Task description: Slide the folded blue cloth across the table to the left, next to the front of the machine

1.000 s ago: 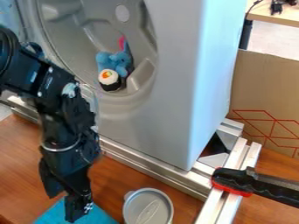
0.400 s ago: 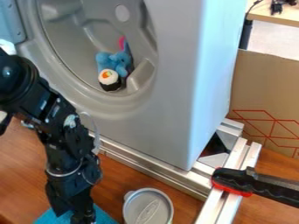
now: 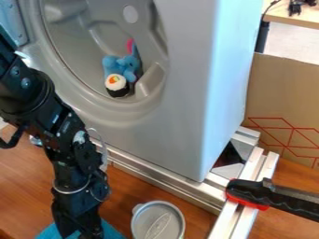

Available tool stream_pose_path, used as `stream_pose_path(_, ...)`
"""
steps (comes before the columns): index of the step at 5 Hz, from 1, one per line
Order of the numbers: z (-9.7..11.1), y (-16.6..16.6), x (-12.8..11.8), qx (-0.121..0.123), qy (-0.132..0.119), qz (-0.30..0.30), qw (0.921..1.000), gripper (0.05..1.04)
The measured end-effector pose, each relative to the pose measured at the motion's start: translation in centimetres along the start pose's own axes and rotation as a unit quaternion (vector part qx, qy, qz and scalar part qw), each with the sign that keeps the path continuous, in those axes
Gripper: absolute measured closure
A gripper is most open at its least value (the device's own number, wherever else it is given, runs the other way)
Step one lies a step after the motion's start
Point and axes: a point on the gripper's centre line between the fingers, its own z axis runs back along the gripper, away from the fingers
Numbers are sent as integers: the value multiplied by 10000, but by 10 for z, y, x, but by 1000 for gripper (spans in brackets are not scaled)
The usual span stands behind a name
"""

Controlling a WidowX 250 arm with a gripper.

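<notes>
- Gripper (image 3: 88, 232): at seven o'clock in the view, hanging over a blue cloth (image 3: 114, 231). Contact cannot be confirmed. Claw state, apart, together or clamped: apart.
- Cloth: one, on the wooden table (image 3: 121, 189) at seven o'clock, probably laid flat as a soft work patch.
- Can (image 3: 157, 221): one, upright at six o'clock, just beside the cloth; its broad base presumably keeps it steady.
- Toys: two, at eleven o'clock, inside the round recess of one grey appliance (image 3: 181, 114). One blue plush (image 3: 128, 64); one sushi toy (image 3: 117, 86) at its seven o'clock, touching it. The recess's lower lip likely keeps both from sliding out.
- Metal rails (image 3: 163, 181): several along the appliance's foot, presumably bracing it.
- Clamp (image 3: 248, 192): one, black and red, at four to five o'clock across the rails, apparently to fix them.
</notes>
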Motion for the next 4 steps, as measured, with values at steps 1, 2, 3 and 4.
stream_pose_path(1,0,26,2,81,-21,350,9994,90)
stream_pose_path(2,0,65,11,184,67,611,9979,89)
stream_pose_path(3,0,90,13,276,232,615,9975,89)
stream_pose_path(4,0,109,13,310,161,669,9972,88)
